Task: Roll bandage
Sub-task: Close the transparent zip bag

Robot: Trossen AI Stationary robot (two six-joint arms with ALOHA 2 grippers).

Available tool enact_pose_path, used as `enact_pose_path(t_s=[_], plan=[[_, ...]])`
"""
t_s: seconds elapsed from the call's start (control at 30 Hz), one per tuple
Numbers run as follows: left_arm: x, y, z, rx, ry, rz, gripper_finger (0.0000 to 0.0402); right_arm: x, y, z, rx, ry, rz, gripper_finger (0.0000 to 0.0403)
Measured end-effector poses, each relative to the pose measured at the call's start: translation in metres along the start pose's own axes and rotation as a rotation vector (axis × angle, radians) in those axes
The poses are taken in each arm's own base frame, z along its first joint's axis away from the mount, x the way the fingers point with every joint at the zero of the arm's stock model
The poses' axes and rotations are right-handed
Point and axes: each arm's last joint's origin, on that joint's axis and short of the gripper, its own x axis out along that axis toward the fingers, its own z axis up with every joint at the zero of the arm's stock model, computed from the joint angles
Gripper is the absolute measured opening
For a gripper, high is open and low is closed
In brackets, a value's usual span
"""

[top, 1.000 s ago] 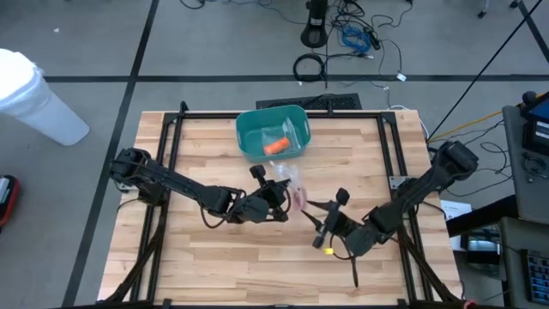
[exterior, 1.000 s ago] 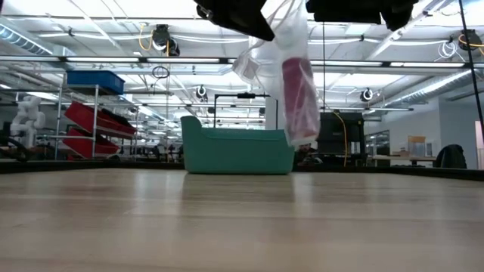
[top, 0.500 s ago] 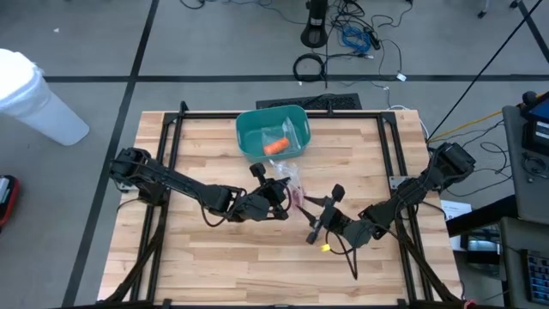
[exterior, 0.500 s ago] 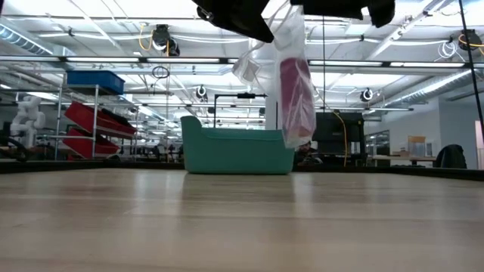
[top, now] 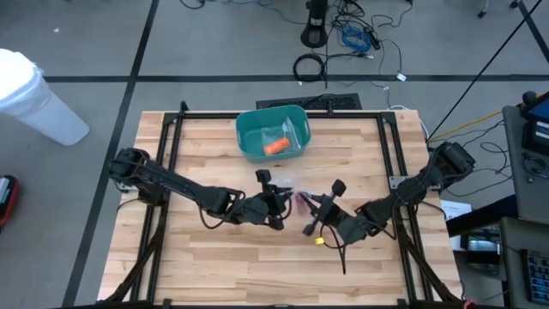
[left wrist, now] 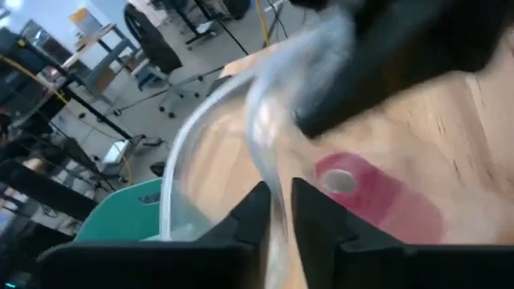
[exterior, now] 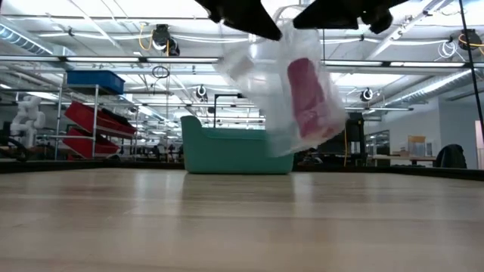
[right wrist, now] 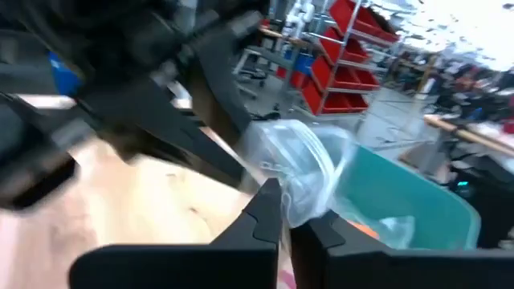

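The right gripper's jaws pinch a clear plastic bag [exterior: 280, 91] holding a red bandage roll [exterior: 306, 98]; no legible writing.

Pink bandage roll [exterior: 306, 97] sat tilted inside a clear plastic bag [exterior: 265, 83], suspended above the table.

A clear, glossy, crinkled plastic bag [exterior: 283, 91] enclosing a matt pink cloth-like bandage roll [exterior: 306, 94] is noted above a pale, smooth wood-plank table [top: 214, 266], beside a teal plastic bin [top: 272, 132].
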Motion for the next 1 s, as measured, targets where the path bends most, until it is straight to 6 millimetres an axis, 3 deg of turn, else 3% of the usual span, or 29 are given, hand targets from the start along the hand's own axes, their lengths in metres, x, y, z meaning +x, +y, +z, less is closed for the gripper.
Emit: enact_pose_path(t_s=[0.17,0.37,0.67,0.87,1.0], plan=[[-0.022,0.007,0.005,0.05,0.028,0.047,0.0111,-0.015,0.001,-0.002,-0.069,0.004,-0.049,0.0001],[-0.055,0.017,0.01,0.03,0.049,-0.007,0.0155,-0.039,-0.003,0.007,-0.141,0.002,0.026,0.0],[-0.087,0.011,0.014,0.039,0.034,-0.137,0.0164,-0.066,-0.022,0.023,-0.215,0.004,0.148,0.0],[-0.104,0.021,0.005,0.03,0.112,-0.03,0.0164,-0.08,-0.029,0.03,-0.189,-0.013,0.192,0.0],[-0.104,0.021,-0.003,0.013,0.151,-0.035,0.0164,-0.084,-0.028,0.03,-0.19,-0.022,0.17,0.0]])
